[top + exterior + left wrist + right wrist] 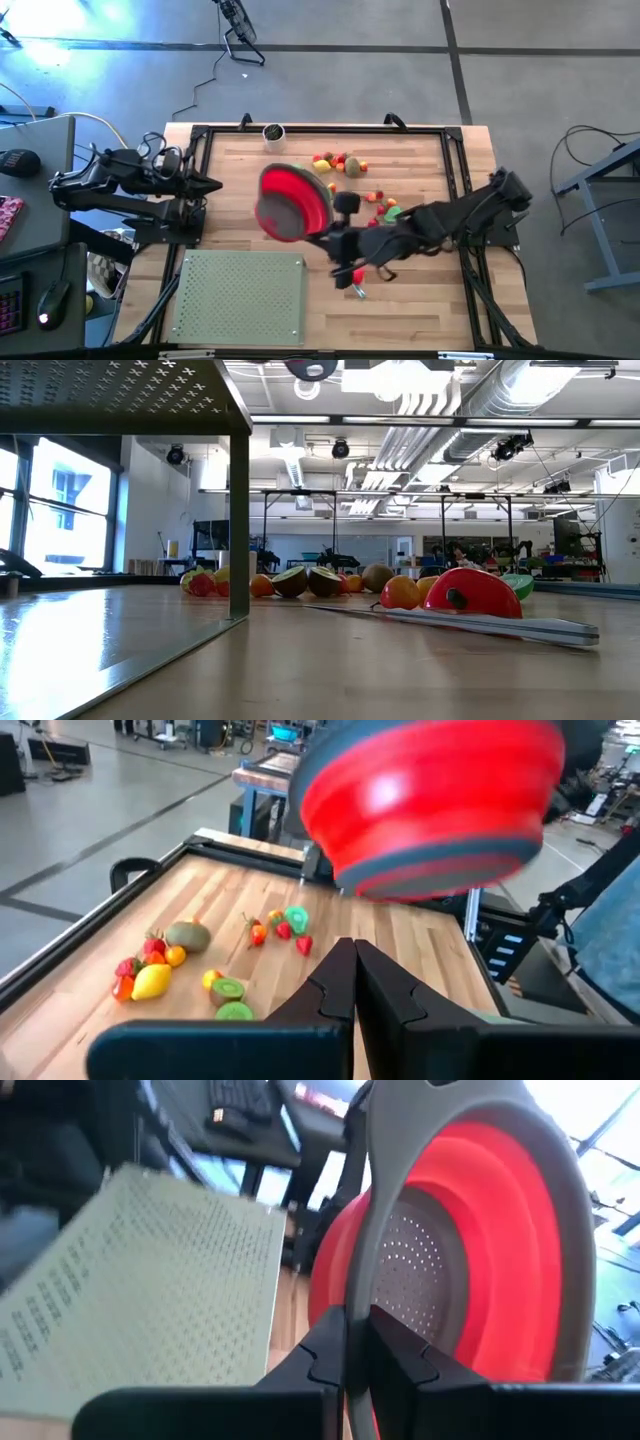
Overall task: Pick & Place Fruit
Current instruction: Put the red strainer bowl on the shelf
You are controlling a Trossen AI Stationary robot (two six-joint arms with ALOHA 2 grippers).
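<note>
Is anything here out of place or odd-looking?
Yes: the right pincer grips the red strainer by its grey rim, holding it tipped on edge above the table, with nothing inside. The fruit lies scattered loose on the wood.

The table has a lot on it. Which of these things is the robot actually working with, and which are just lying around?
For the job:
- the toy fruit, scattered on the wood
- the red strainer, held tilted above the table by the right gripper, jaws shut on its grey rim

Lying about:
- the perforated green panel
- the knife
- the small round pot
- the left gripper, parked at the edge
</note>
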